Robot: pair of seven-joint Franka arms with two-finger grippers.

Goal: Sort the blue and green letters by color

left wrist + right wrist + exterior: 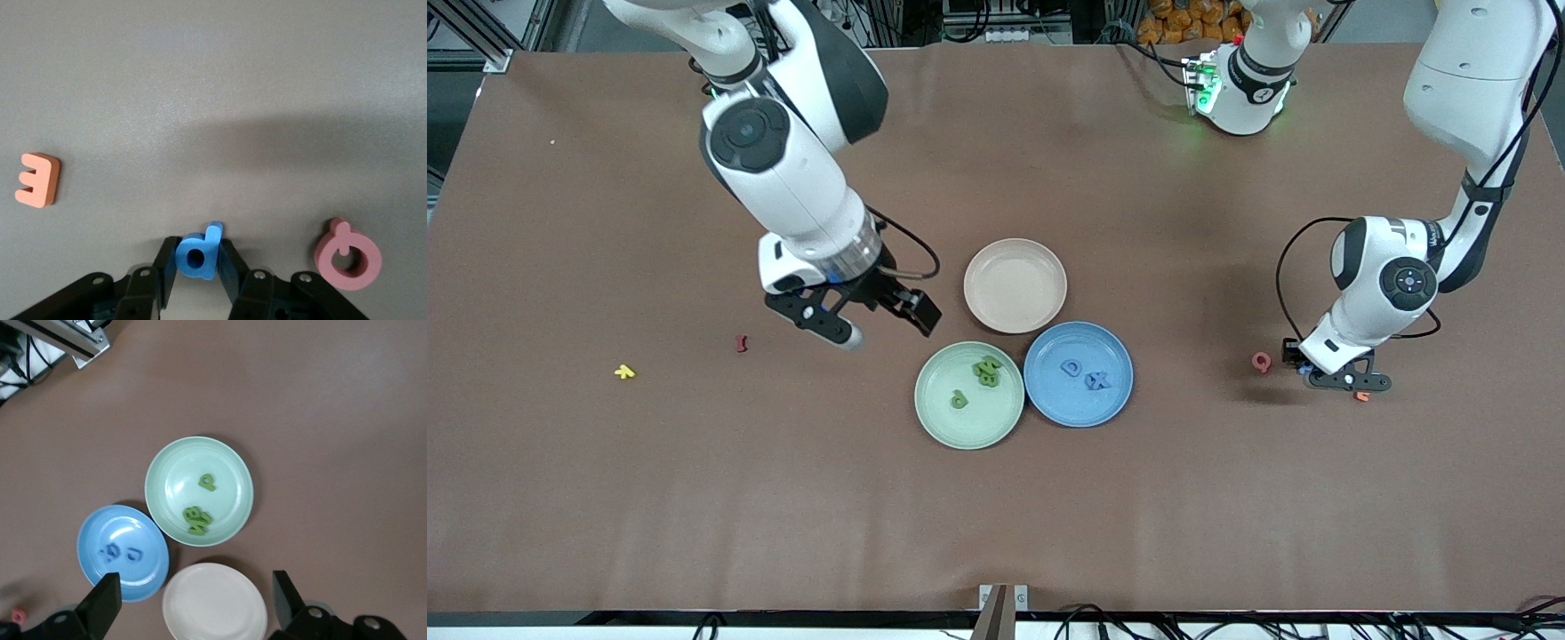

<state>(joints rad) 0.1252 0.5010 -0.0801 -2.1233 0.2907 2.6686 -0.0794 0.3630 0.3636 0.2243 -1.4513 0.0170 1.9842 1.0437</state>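
My left hand (195, 267) is pinched shut on a small blue foam letter P (199, 250), low on the worktop between the pink foam Q (347, 255) and the orange foam E (38, 179). The hold looks shallow, so I judge the letter could twist or drop once lifted, or clip the Q close beside it. My right hand (855, 322) is wide open and empty, moving above bare worktop beside the pale green plate (941, 418), which holds green letters (987, 371); the blue plate (1116, 391) touches it. The brown matte worktop (1227, 498) gives ample room.

No printed text — only foam letters (1087, 375) themselves.
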